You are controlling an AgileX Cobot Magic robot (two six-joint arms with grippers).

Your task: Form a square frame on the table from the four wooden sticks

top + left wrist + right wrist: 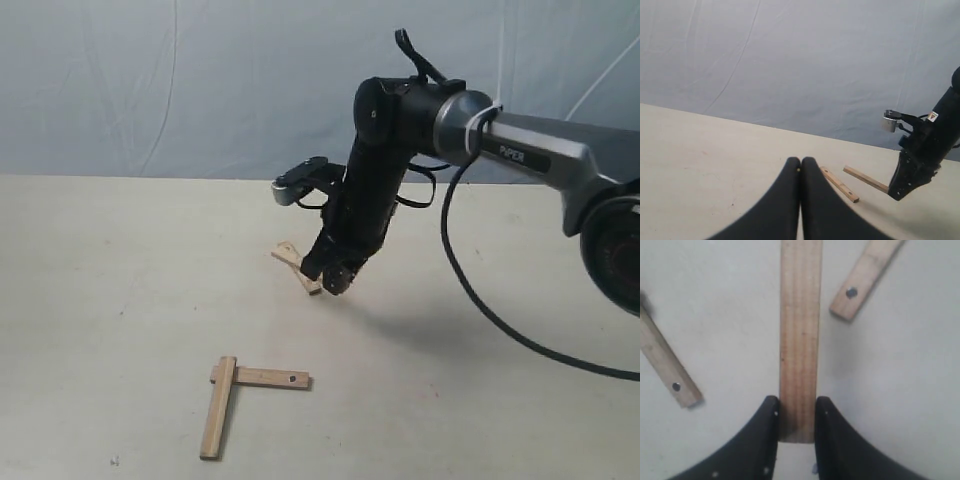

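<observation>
My right gripper (327, 284) (796, 407) is shut on the end of one wooden stick (800, 330) (296, 268) (866, 179), low over the middle of the table (110, 300). The stick points away from the fingers (771, 412). Two other sticks lie to either side of it, one (667, 365) with a dark hole near its end and one (865, 275) likewise. A holed stick (840, 184) lies beside the held one. Nearer the front, two sticks (216, 406) (272, 378) form an L. My left gripper (800, 161) is shut and empty, and does not show in the exterior view.
The right arm (520, 155) reaches in from the right, and its black cable (480, 300) hangs down to the table. A blue-grey backdrop (200, 80) closes the far side. Bare table surface lies left of the L.
</observation>
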